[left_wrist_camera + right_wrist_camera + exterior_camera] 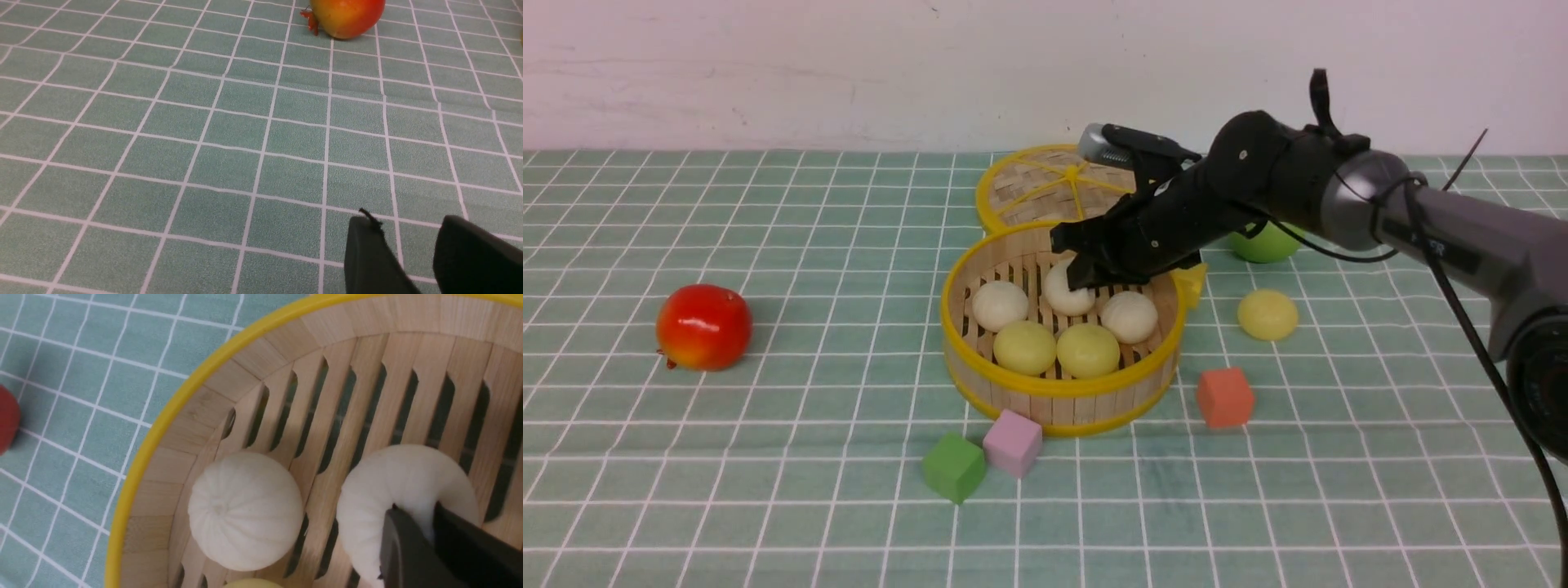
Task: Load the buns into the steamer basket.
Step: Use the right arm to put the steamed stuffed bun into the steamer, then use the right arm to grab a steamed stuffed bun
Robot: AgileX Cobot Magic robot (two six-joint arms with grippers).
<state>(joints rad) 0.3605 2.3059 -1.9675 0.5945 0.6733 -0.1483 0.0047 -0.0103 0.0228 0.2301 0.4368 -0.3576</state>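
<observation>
- The green cube (pixel 953 467) and pink cube (pixel 1012 442) lie lowest in the front view, just before the steamer basket (pixel 1062 385); they have no part in the job and seem simply left where they are.
- The steamer basket stands mid-frame on the checked surface (pixel 768 457); on its slatted floor rest the three cream buns and, nearer the front wall, two yellow ones (pixel 1024 346) (pixel 1088 349), packed close so room remains.
- The right hand (pixel 1085 273) reaches in from the right edge over the far rim; it is pressing on the middle cream bun (pixel 1062 298); in the right wrist view its dark fingers (pixel 402 547) rest against the soft skin, the bun down on the slats; likely a set-down, kept low so it won't roll.
- The last yellow bun (pixel 1267 314) sits on the surface right of the basket, apart from it; probably the next pick.
- The left hand (pixel 406 224) is spread, nothing between its fingers, over bare cloth below the red fruit (pixel 347 16); apparently parked clear of the work.
</observation>
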